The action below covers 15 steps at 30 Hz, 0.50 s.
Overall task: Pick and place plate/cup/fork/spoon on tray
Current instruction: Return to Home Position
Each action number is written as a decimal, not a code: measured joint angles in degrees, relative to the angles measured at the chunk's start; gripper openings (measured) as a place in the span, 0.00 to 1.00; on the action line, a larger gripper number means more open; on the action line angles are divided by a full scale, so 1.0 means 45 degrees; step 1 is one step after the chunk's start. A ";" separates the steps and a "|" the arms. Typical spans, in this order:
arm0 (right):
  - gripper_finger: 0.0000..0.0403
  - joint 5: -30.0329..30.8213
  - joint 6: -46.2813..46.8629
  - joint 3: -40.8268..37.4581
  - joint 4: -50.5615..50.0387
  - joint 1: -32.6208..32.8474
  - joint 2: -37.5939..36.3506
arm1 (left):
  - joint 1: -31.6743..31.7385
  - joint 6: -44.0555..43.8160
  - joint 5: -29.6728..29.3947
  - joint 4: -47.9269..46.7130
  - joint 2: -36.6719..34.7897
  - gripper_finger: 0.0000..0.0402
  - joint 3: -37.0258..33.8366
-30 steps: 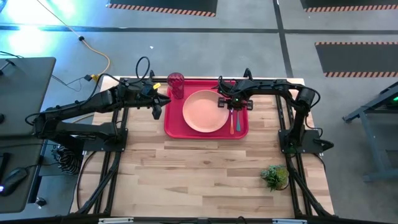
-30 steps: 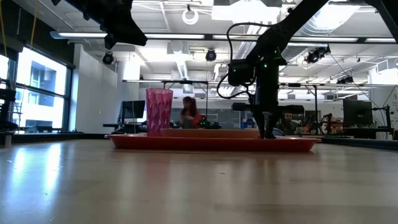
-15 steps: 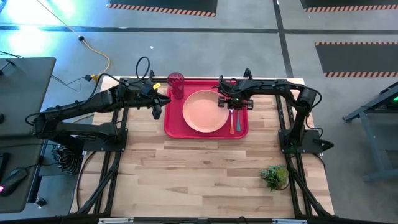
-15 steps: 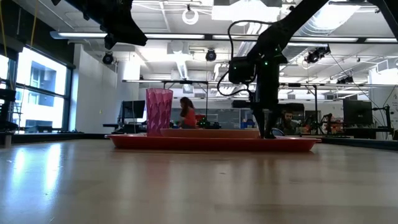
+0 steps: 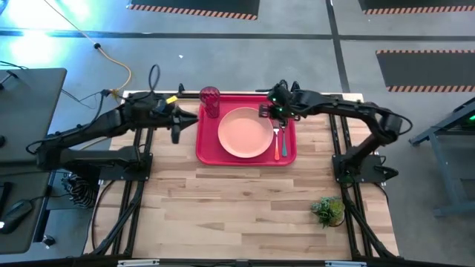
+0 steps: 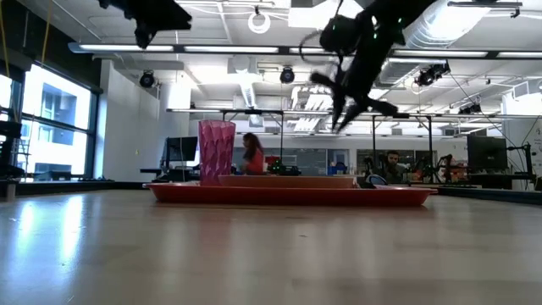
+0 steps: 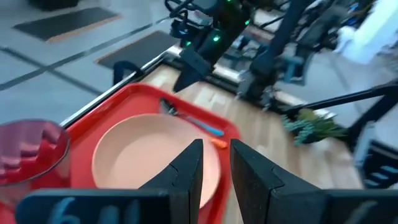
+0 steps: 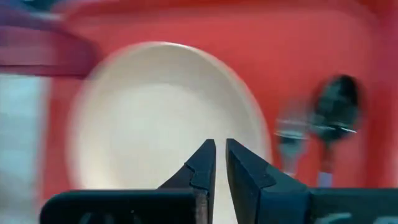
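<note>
Tray [image 5: 202, 151]: lies flat at the far centre of the desk [image 5: 245, 215].

Plate [image 5: 245, 133]: sits in the middle of the tray.

Cup [image 5: 210, 101]: stands upright in the tray's far left corner, just beside the plate's rim.

Fork [image 5: 277, 142] and spoon [image 5: 283, 145]: lie side by side on the tray's right strip, between the plate and the right rim. The fork is on the left, nearer the plate. Both heads point far and both handles point near.

Right gripper [image 5: 269, 111]: hangs over the tray's far right corner, above the heads of the fork and spoon. The low view shows it raised well clear of the tray. Its fingers are drawn together with only a slim gap and hold nothing.

Left gripper [image 5: 176, 132]: held off the tray's left edge, high above the desk. Its fingers are close together and empty.

Other items: a small plant [image 5: 327, 211] at the desk's near right. Two people [image 6: 251, 157] show in the room beyond.
</note>
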 joint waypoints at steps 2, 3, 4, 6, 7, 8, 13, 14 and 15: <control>0.07 0.0049 -0.0261 0.0001 0.0731 0.0332 -0.0470 | -0.0005 0.0032 0.0282 -0.0073 -0.0489 0.17 0.0000; 0.07 0.0126 -0.0459 0.0001 0.1153 0.0524 -0.0679 | -0.0027 0.0098 0.0283 -0.0214 -0.0766 0.17 0.0000; 0.07 0.0179 -0.0680 0.0001 0.1652 0.0743 -0.0880 | -0.0052 0.0218 0.0274 -0.0381 -0.1037 0.17 0.0000; 0.07 0.0187 -0.1158 0.0001 0.2608 0.1188 -0.1214 | -0.0171 0.0464 0.0134 -0.0822 -0.1628 0.17 -0.0009; 0.07 0.0196 -0.1391 0.0001 0.3187 0.1450 -0.1357 | -0.0255 0.0509 0.0104 -0.0853 -0.1905 0.17 -0.0088; 0.07 0.0189 -0.1648 0.0001 0.3850 0.1693 -0.1474 | -0.0355 0.0490 0.0034 -0.0777 -0.2176 0.17 -0.0270; 0.07 0.0308 -0.3875 0.0001 0.7337 0.3037 -0.1640 | -0.0902 -0.0044 -0.0664 -0.0145 -0.3755 0.17 -0.1961; 0.07 0.0308 -0.4383 0.0001 0.8051 0.3301 -0.1628 | -0.1019 -0.0154 -0.0680 0.0063 -0.4041 0.17 -0.2348; 0.07 0.0308 -0.4824 0.0009 0.8741 0.3572 -0.1595 | -0.1133 -0.0209 -0.0671 0.0353 -0.4358 0.17 -0.2735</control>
